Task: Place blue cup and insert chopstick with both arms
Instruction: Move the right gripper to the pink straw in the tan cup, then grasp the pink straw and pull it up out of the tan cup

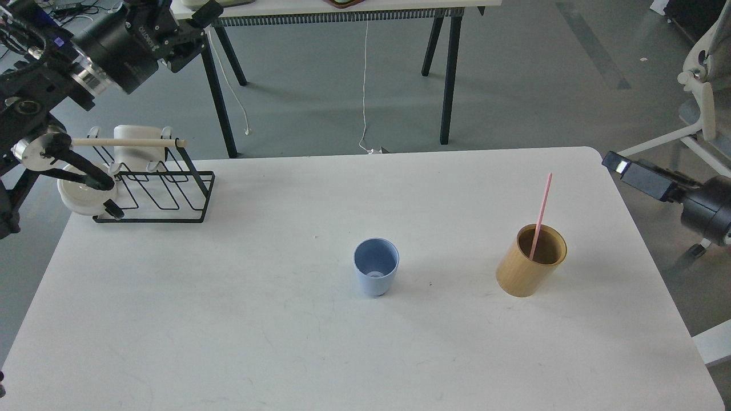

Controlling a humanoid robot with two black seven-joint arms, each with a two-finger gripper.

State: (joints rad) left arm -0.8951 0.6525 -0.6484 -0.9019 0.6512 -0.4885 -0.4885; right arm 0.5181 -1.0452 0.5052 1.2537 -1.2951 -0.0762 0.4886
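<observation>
The blue cup (pixel 375 266) stands upright and empty near the middle of the white table (pixel 228 319). The pink chopstick (pixel 541 212) leans inside the tan wooden holder (pixel 528 268), to the right of the cup. My left gripper (pixel 197 28) is raised high at the far upper left, well away from the cup, with its fingers apart and empty. My right gripper (pixel 619 162) reaches in just beyond the table's right edge, level with the chopstick's top. It shows as one dark bar, so its fingers cannot be told apart.
A black wire rack (pixel 165 188) with a pale wooden rod (pixel 128 142) stands at the table's back left, with a white bowl (pixel 77 197) beside it. Another table's legs (pixel 451 80) stand behind. An office chair (pixel 705 85) is at the far right.
</observation>
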